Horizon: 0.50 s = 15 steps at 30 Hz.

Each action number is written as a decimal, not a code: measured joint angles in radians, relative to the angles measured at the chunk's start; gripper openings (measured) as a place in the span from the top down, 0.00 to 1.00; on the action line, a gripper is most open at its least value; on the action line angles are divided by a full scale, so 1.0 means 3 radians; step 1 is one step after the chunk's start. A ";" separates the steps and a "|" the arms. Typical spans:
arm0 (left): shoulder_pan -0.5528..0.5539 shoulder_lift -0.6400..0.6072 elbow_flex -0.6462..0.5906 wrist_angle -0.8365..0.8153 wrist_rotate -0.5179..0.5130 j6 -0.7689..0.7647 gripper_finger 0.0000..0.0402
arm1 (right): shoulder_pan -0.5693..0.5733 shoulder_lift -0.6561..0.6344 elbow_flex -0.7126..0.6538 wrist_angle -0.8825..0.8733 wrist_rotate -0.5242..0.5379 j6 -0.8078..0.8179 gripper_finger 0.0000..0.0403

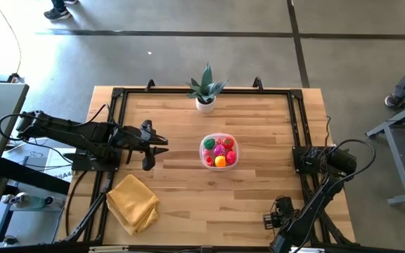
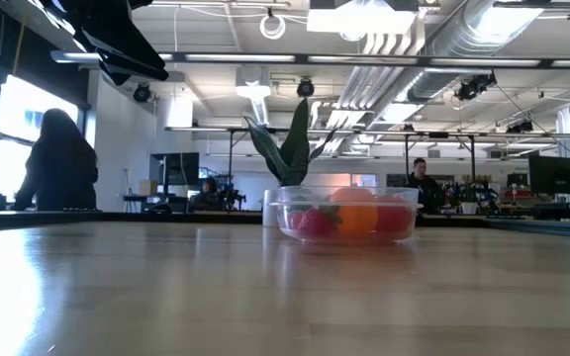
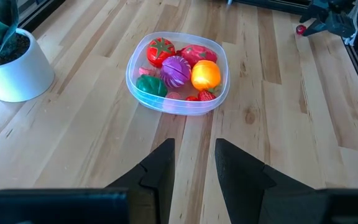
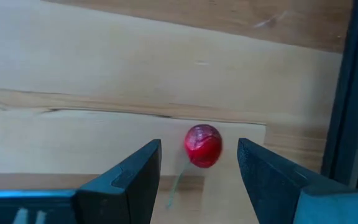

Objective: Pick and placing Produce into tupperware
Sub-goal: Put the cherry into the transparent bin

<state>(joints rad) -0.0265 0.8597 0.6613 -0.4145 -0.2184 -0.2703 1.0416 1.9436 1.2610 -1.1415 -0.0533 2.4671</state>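
Nearly all the produce (image 3: 182,71) sits in the tupperware (image 1: 219,152), my left gripper (image 3: 193,163) empty and parted (waiting), while my right gripper (image 4: 199,163), fingers apart, straddles one last red cherry (image 4: 202,145).

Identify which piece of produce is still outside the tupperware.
The small round red piece lying on the bare wood between the right hand's open fingers. The other pieces, including the orange one and the magenta one, sit inside the tupperware.
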 joint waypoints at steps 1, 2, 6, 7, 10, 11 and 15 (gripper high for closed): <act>0.0000 0.0000 0.0000 0.0000 0.0000 0.0000 0.74 | 0.0000 0.0010 0.0000 -0.0011 -0.0003 0.0008 0.49; 0.0000 0.0000 0.0000 0.0000 0.0000 0.0000 0.74 | 0.0003 0.0029 0.0000 -0.0018 -0.0015 0.0013 0.49; 0.0000 0.0000 0.0000 0.0000 0.0000 0.0000 0.74 | 0.0006 0.0108 0.0000 0.0006 -0.0019 0.0005 0.49; 0.0000 0.0000 0.0000 0.0000 0.0000 0.0000 0.74 | 0.0006 0.0109 0.0000 0.0004 -0.0009 0.0002 0.49; 0.0000 0.0000 0.0000 0.0000 0.0000 0.0000 0.74 | 0.0008 0.0111 0.0000 0.0007 0.0015 -0.0011 0.49; 0.0001 0.0000 0.0000 0.0000 0.0000 0.0000 0.74 | 0.0008 0.0111 0.0000 0.0013 0.0014 -0.0013 0.49; 0.0000 0.0000 0.0000 0.0000 0.0000 0.0000 0.74 | 0.0015 0.0111 0.0000 0.0054 0.0014 -0.0022 0.49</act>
<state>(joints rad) -0.0265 0.8597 0.6613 -0.4145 -0.2184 -0.2703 1.0461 1.9770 1.2610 -1.1253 -0.0490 2.4606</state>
